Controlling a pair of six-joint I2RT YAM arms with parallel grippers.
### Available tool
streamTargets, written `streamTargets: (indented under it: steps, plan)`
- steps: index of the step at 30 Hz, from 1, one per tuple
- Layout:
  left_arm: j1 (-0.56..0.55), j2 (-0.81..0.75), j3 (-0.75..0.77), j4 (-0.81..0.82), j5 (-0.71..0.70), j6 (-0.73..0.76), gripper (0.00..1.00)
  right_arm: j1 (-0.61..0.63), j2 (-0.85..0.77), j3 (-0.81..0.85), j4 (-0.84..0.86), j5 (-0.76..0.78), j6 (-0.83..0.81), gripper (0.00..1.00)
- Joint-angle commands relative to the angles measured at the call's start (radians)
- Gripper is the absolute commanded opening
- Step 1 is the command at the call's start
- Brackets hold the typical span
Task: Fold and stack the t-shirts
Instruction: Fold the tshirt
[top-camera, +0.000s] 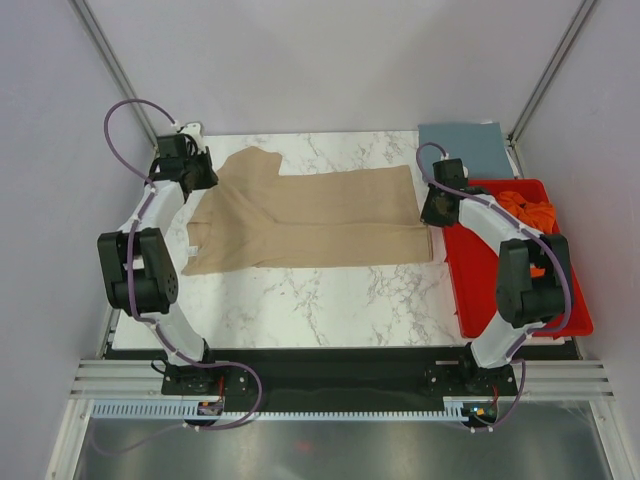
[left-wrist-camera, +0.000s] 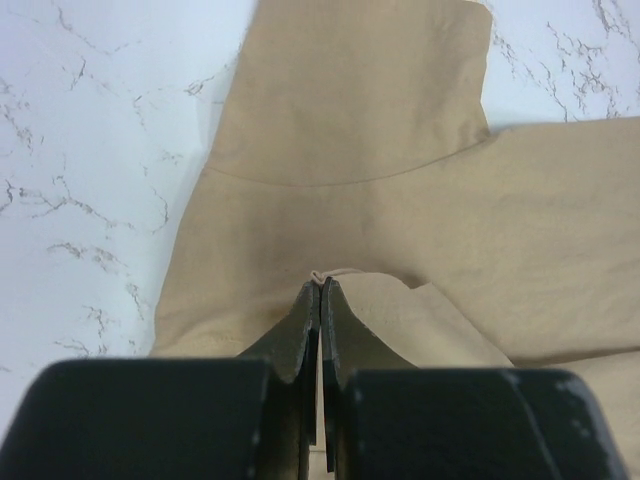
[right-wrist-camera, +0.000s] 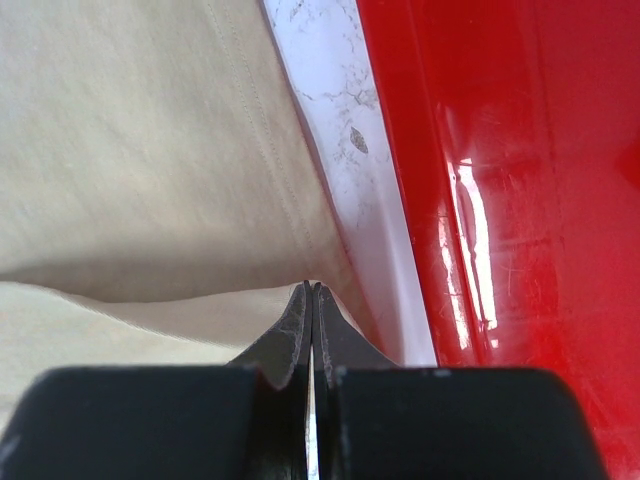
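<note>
The tan t-shirt (top-camera: 310, 220) lies spread on the marble table, folded over lengthwise. My left gripper (top-camera: 200, 175) is shut on a pinch of the tan t-shirt (left-wrist-camera: 400, 200) at its left end near the sleeve. My right gripper (top-camera: 436, 208) is shut on the tan t-shirt's (right-wrist-camera: 130, 180) right edge, beside the red tray. The slate blue-grey t-shirt (top-camera: 462, 146) lies folded at the back right corner. The orange t-shirt (top-camera: 530, 210) lies crumpled in the red tray.
The red plastic tray (top-camera: 480, 290) stands along the table's right side, its wall (right-wrist-camera: 480, 180) close to my right gripper. White marble table (top-camera: 300, 310) shows in front of the shirt. Frame posts stand at the back corners.
</note>
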Motion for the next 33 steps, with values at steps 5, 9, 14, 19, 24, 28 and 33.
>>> streamTargets:
  steps: [5, 9, 14, 19, 24, 28, 33]
  plan:
    - [0.006, 0.058, 0.104, 0.039, 0.016, 0.070, 0.02, -0.003, 0.026, 0.058, 0.003, 0.022, -0.020, 0.00]
    - [0.006, 0.062, 0.097, 0.018, -0.060, 0.079, 0.02, -0.004, 0.047, 0.082, 0.003, -0.005, -0.026, 0.00]
    - [0.006, 0.070, 0.087, 0.007, -0.128, 0.099, 0.02, -0.003, 0.090, 0.136, -0.012, -0.005, -0.031, 0.01]
    - [0.004, 0.079, 0.097, 0.001, -0.097, 0.070, 0.19, -0.004, 0.112, 0.211, -0.070, 0.018, -0.020, 0.29]
    - [0.004, 0.053, 0.120, -0.100, -0.143, -0.013, 0.40, 0.008, 0.041, 0.240, -0.158, -0.005, 0.012, 0.41]
    - [-0.010, -0.018, 0.082, -0.215, -0.173, -0.110, 0.41, 0.075, -0.013, 0.141, -0.175, -0.008, 0.038, 0.35]
    - [-0.010, -0.128, -0.144, -0.225, -0.062, -0.240, 0.41, 0.150, -0.008, 0.052, -0.136, 0.011, 0.064, 0.30]
